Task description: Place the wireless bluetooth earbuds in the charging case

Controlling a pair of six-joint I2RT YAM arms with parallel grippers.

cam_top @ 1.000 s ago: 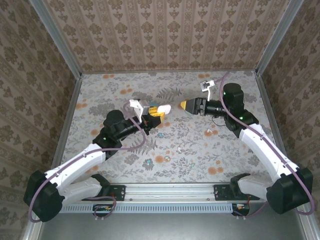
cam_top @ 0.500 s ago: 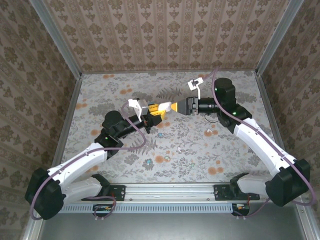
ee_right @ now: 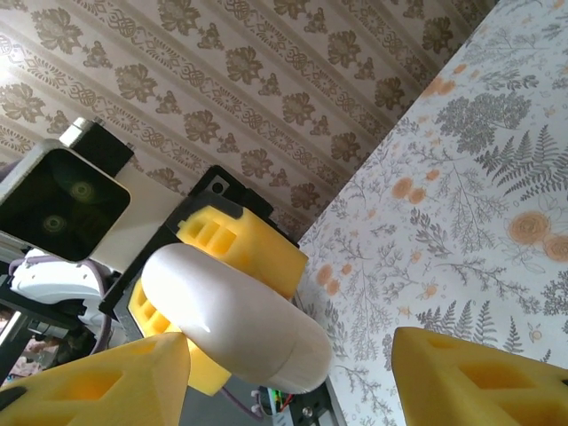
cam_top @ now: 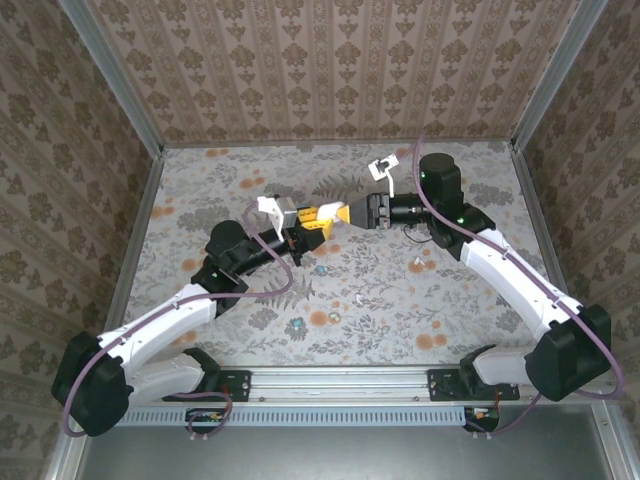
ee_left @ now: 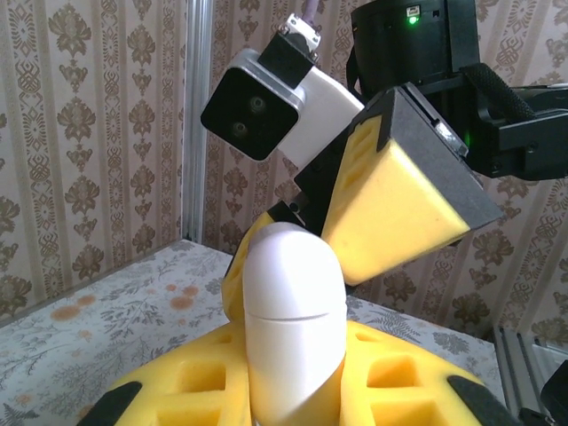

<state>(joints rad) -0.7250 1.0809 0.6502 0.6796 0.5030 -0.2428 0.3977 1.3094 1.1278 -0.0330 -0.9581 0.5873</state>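
Two claws, one charging case (ee_left: 293, 311): left gripper (ee_left: 293, 377) clamps it, right gripper (ee_right: 288, 373) straddles it (jaws apart).

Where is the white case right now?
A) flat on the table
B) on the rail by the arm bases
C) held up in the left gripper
C: the case stands upright, clamped in the left gripper, above the table.
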